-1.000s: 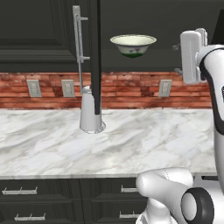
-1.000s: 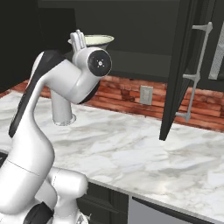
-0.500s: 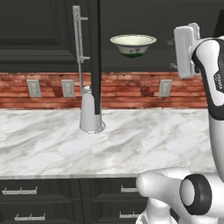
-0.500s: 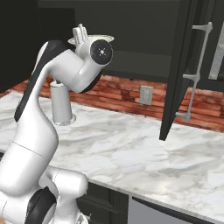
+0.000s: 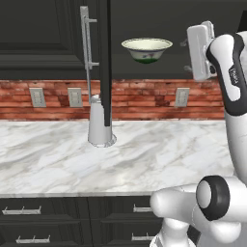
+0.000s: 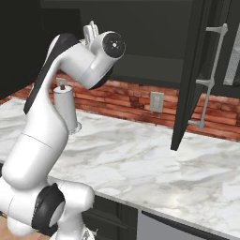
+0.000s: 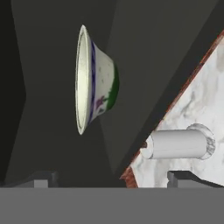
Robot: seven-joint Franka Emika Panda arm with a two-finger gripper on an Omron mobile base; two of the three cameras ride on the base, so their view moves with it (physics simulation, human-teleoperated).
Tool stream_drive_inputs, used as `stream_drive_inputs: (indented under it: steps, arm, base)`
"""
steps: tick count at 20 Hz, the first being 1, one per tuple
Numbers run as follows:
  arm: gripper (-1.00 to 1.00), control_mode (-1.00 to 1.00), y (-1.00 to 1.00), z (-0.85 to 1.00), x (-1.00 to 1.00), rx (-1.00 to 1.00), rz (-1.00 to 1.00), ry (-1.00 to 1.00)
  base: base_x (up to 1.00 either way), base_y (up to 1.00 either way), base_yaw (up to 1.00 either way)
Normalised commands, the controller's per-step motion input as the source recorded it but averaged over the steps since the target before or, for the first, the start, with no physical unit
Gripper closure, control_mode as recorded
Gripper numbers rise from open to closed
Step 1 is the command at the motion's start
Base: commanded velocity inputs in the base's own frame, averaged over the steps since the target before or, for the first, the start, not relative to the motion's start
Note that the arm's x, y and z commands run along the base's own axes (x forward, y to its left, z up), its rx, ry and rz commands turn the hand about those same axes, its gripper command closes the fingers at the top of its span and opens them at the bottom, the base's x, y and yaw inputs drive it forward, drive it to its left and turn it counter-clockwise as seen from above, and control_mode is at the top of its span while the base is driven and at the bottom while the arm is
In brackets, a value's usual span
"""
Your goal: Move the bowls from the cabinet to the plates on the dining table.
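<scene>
one cream bowl (image 5: pixel 146 49) in cabinet (image 5: pixel 43 38), claw (image 7: pixel 111 178) open

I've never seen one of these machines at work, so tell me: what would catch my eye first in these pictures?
Probably the cream-white bowl with green markings, sitting alone inside the open black wall cabinet above the brick wall. Next, the big white arm, raised with its gripper open to the right of that bowl and apart from it. Below, a grey canister stands on the marble counter.

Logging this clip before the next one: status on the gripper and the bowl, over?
Gripper open, empty, short of the cream bowl. Bowl sits upright in the open cabinet. Nothing between them; grey canister stands lower, on the counter.
</scene>
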Motion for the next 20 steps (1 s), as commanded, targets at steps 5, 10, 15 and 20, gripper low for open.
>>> stream_drive_inputs:
  steps: [5,10,15,20]
  arm:
    - [-1.0,-1.0,-0.04,-0.14,0.28,0.11,0.0,-0.02]
    - [-1.0,-1.0,0.02,-0.06,0.33,0.08,0.0,-0.03]
    - [-1.0,-1.0,0.02,-0.01,0.37,0.02,0.0,-0.01]
    - [-1.0,-1.0,0.01,0.0,0.38,0.0,0.0,0.0]
  base:
    - [0.0,0.0,0.0]
    - [0.0,0.0,0.0]
    - [0.0,0.0,0.0]
    - [0.0,0.0,0.0]
